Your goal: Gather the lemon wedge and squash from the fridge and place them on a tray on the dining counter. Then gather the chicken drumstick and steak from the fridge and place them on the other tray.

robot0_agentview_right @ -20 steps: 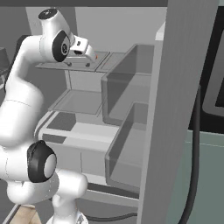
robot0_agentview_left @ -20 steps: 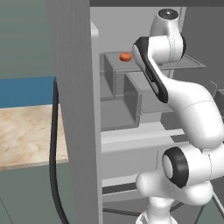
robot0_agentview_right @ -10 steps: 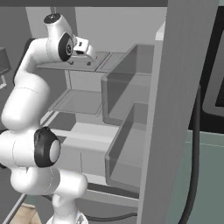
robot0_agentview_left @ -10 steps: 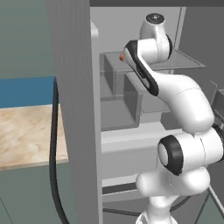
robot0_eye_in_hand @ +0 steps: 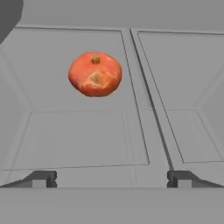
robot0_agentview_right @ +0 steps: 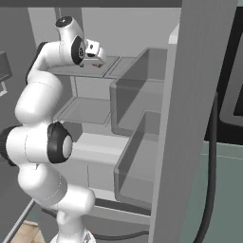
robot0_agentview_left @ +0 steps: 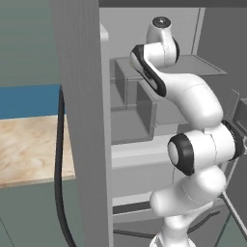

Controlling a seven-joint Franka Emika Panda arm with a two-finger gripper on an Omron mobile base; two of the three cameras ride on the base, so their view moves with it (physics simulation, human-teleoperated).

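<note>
- Compared with one second earlier, the arm's upper joints are seen swung further toward the fridge's left side, and the small orange-red item once visible on the upper shelf in the left base view is now hidden behind the arm.
- The end effector [robot0_agentview_right: 100,60] is held at the level of the fridge's top shelf [robot0_agentview_right: 71,71] in the right base view, pointing inward over it.
- In the hand view the end effector [robot0_eye_in_hand: 111,178] is spread wide, with one dark fingertip [robot0_eye_in_hand: 41,178] at the lower left and the other at the lower right, and nothing is held between them.
- The squash [robot0_eye_in_hand: 95,74], a round orange-red fruit with a paler patch on its side and a small stem spot on top, is seen resting on the grey shelf floor [robot0_eye_in_hand: 78,135].
- The squash is placed ahead of the end effector and left of its centre line, clearly apart from both fingertips, with bare shelf surface between them.
- A raised grey divider strip [robot0_eye_in_hand: 148,96] is seen running away from the camera, and the squash is located in the compartment on its left side.
- In the left base view the white arm [robot0_agentview_left: 193,120] is shown rising in front of the open fridge, beside the grey door edge [robot0_agentview_left: 82,120].
- A wooden desk [robot0_agentview_left: 29,149] with a blue surface [robot0_agentview_left: 29,99] behind it is visible at the left of that view.
</note>
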